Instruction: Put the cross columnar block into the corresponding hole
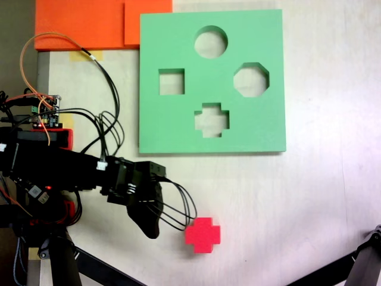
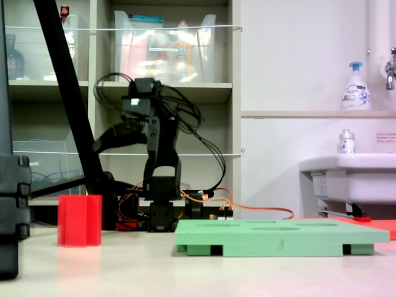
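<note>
- Red cross columnar block standing upright on the white table, near the bottom of the top-down fixed view; seen too as a red ribbed post on the left of the low side-on fixed view.
- Well apart from the green foam board, below it in the top-down view.
- Corresponding hole, the plus-shaped one, empty, near the board's bottom edge, with a square hole, a round hole and an eight-sided hole around it.
- Black gripper just beside the block, on its left in the top-down view; not holding anything.
- Jaws lying one over the other from above and hidden from the side, so cannot tell if open or closed.
- Looks like foam: probably very light, soft and a bit squashy, not slippery, not easy to break.
- Best to pinch two flat ends of opposite arms, about halfway up the block, with a gentle squeeze so no bending.
- Likely easy to knock over or push away with a bump, so go slow.
- Arms of the block must line up with the plus hole before dropping in.
- Task hardly begun: grab, carry and fit all left to do.
</note>
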{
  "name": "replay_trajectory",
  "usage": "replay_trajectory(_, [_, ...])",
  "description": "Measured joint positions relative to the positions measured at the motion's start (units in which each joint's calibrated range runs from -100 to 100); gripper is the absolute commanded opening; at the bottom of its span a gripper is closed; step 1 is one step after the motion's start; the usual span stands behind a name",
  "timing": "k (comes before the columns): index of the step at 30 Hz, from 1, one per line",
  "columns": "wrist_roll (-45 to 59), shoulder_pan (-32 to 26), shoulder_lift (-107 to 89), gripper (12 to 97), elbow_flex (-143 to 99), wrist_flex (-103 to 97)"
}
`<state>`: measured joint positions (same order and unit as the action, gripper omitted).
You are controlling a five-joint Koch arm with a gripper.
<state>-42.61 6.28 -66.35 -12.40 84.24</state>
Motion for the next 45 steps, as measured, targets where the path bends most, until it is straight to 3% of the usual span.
replay_trajectory(22, [2.6,3.5,47.3,80.1,23.9,0.3])
replay_trajectory(45, [4.4,6.1,62.0,79.5,26.4,0.3])
